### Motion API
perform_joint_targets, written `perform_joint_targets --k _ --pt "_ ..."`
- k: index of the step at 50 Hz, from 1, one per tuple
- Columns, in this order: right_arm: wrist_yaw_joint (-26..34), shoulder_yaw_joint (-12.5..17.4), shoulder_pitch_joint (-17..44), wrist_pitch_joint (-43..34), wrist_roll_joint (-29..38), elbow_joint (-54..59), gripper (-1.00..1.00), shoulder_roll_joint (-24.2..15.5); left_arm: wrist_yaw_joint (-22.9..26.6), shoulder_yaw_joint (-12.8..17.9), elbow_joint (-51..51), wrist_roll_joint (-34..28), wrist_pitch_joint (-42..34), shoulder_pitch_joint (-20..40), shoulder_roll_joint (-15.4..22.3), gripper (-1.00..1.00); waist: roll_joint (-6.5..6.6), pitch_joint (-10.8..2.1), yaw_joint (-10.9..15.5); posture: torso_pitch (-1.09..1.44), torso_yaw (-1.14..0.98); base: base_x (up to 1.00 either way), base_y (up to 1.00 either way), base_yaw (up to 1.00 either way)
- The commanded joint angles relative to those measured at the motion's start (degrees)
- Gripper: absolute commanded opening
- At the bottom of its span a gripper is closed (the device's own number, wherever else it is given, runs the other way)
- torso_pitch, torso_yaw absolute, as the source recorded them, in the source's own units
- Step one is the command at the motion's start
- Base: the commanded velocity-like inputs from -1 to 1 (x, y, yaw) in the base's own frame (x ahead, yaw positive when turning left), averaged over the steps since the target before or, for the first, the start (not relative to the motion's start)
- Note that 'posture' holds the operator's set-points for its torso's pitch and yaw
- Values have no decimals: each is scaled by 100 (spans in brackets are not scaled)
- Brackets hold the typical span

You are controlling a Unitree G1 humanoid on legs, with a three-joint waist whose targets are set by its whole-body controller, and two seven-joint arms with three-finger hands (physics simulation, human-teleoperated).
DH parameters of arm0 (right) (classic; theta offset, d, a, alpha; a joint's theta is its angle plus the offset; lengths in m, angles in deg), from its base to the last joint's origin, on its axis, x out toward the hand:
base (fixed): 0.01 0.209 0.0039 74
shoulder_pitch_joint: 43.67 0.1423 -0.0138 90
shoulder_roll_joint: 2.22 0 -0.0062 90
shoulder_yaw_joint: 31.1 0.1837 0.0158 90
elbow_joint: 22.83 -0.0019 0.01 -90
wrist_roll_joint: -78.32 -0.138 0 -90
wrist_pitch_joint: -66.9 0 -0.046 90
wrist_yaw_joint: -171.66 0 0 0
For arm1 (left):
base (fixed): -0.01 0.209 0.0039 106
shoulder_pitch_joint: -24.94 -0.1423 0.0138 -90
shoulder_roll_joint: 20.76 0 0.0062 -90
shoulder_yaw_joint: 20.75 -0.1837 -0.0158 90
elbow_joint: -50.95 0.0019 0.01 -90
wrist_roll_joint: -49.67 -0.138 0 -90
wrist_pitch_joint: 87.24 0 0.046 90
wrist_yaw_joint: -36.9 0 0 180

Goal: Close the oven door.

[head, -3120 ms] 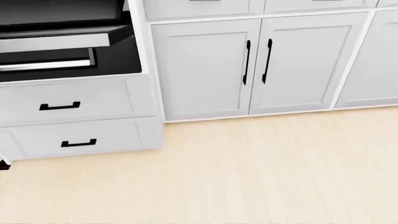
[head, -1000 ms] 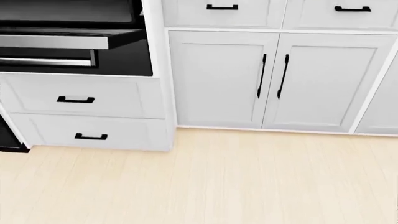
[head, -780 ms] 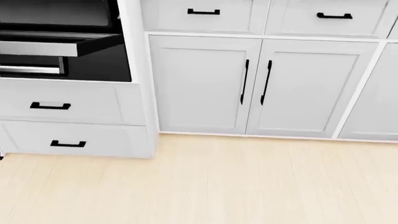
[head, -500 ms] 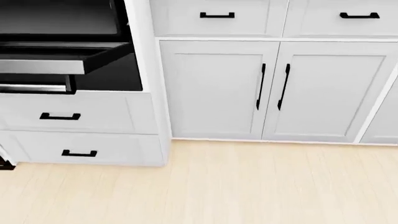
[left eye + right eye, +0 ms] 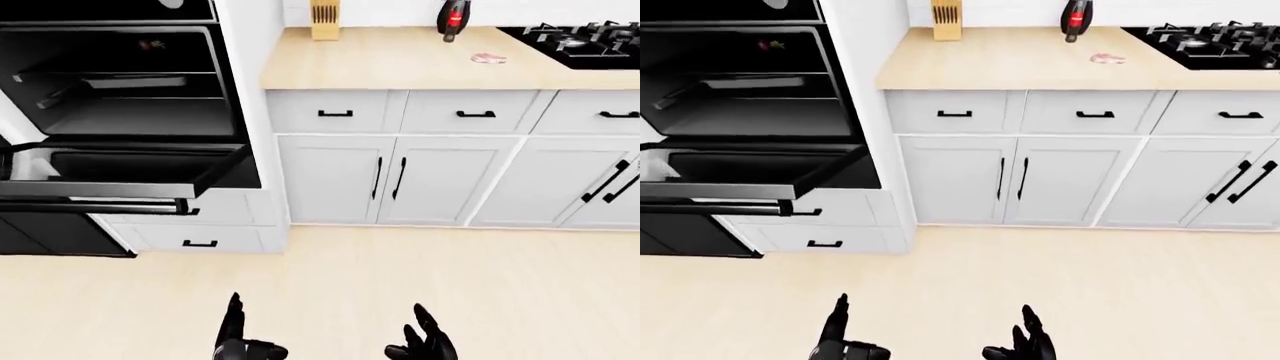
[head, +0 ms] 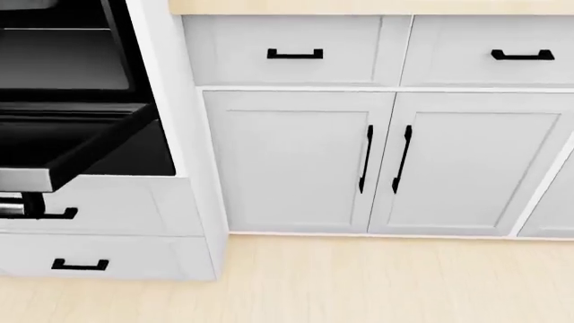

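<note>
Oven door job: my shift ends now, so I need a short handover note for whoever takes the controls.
Left hand: open, empty, low in the left-eye view.
Right hand: open, empty, beside it.
Oven door: hangs down flat and open at the left-eye view's left, above the drawers, its handle facing the robot.
Done: nothing yet; neither hand touches the door.
Left: step toward the oven, get a hand under the door, swing it up shut.

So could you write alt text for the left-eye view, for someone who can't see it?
A black wall oven stands with its oven door folded down open, beside white cabinets under a wooden counter. The robot's left hand and right hand hover open, low over the pale floor.
</note>
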Motion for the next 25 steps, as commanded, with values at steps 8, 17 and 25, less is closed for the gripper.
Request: perform_joint_targets --k 8,17,25 --pt "58 -8 90 101 9 -103 100 1 -46 10 -110 7 85 96 59 100 322 -79 141 0 0 36 0 0" --pt "58 -8 85 109 5 -103 100 1 -46 7 -110 7 85 94 60 100 -297 -106 288 0 0 37 0 0" --pt "60 -3 77 113 0 -102 100 -3 -50 6 -110 6 93 90 61 100 -406 -80 95 0 0 36 0 0"
